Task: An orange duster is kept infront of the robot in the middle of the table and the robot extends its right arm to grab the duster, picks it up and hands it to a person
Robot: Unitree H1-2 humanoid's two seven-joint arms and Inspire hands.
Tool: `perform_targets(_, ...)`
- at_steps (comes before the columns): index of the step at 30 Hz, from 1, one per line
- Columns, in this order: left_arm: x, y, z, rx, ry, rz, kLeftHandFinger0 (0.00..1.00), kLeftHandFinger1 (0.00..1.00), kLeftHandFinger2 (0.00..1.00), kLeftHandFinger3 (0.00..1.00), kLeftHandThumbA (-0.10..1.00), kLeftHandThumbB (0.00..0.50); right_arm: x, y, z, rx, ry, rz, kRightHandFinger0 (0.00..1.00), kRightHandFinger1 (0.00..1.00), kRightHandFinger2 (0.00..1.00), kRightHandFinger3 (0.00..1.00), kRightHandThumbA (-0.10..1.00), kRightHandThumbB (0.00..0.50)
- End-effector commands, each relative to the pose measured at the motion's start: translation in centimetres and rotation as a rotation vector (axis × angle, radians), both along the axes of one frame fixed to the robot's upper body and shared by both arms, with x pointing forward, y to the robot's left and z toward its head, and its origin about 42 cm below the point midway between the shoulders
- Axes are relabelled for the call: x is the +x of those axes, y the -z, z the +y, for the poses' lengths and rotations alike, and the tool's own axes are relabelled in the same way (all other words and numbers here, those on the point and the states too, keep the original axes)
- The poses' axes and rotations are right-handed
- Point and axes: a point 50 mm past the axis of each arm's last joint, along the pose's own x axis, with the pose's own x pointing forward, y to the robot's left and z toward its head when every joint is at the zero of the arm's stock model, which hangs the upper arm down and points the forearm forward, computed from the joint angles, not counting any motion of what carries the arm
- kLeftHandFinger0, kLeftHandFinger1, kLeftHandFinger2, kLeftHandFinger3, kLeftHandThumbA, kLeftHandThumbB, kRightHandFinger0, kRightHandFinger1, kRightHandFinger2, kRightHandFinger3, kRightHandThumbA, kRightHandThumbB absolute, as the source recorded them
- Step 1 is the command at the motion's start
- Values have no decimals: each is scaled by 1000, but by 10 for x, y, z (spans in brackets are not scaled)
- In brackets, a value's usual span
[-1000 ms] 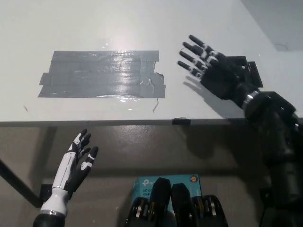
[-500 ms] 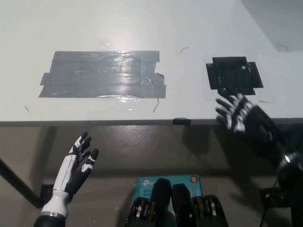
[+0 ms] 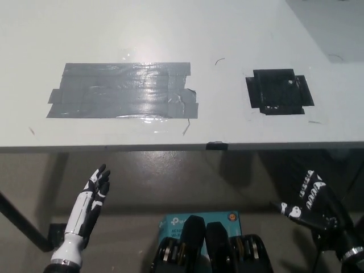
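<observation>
No orange duster shows anywhere in the head view. My black right hand (image 3: 309,200) hangs below the table's front edge at the lower right, fingers apart and holding nothing. My white left hand (image 3: 91,199) rests at the lower left, also below the table edge, fingers extended and holding nothing. No person is in view.
The white table (image 3: 227,34) carries a large patch of grey tape (image 3: 122,91) at left of centre and a square of black tape (image 3: 278,91) at the right. A teal box (image 3: 227,219) lies on the floor below the front edge.
My right hand has drawn back from above the black tape patch, off the table, down to the lower right. The left hand has barely shifted.
</observation>
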Motion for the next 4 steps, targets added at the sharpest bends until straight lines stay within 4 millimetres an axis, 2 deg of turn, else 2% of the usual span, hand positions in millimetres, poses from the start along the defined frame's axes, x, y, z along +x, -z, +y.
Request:
perform_targets(1, -9, -5, -6, -11, 38, -61, 1000, 1000, 1000, 1000, 1000, 165, -8, -14, 0, -325, 156, -433, 1000, 1000, 1000, 1000, 1000, 257)
perform_targets(4, -9, -5, -5, -17, 53, -68, 1000, 1000, 1000, 1000, 1000, 183, -7, -12, 1, -335, 154, -426, 1000, 1000, 1000, 1000, 1000, 274)
